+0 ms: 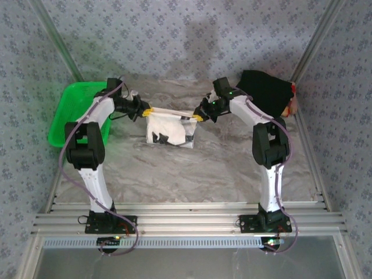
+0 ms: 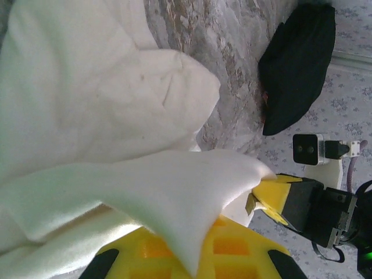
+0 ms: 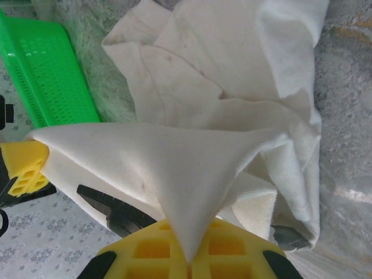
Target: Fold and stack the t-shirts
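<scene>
The off-white t-shirt (image 1: 170,129) with small black marks hangs spread out between my two grippers above the table's middle. My left gripper (image 1: 147,110) is shut on its left top corner, and my right gripper (image 1: 198,118) is shut on the right top corner. The cloth's top edge runs taut between them. In the left wrist view the off-white t-shirt (image 2: 104,116) drapes over the yellow fingers (image 2: 232,250). The right wrist view shows the off-white t-shirt (image 3: 192,168) pinched into a point between yellow fingers (image 3: 232,247). The black t-shirt (image 1: 264,93) lies crumpled at the back right, black t-shirt (image 2: 299,64).
A green plastic basket (image 1: 72,113) stands at the left edge of the table, beside the left arm; its green basket wall (image 3: 43,70) lies past the shirt. Metal frame posts rise at both back corners. Bare marbled tabletop (image 1: 186,174) lies in front of the shirt.
</scene>
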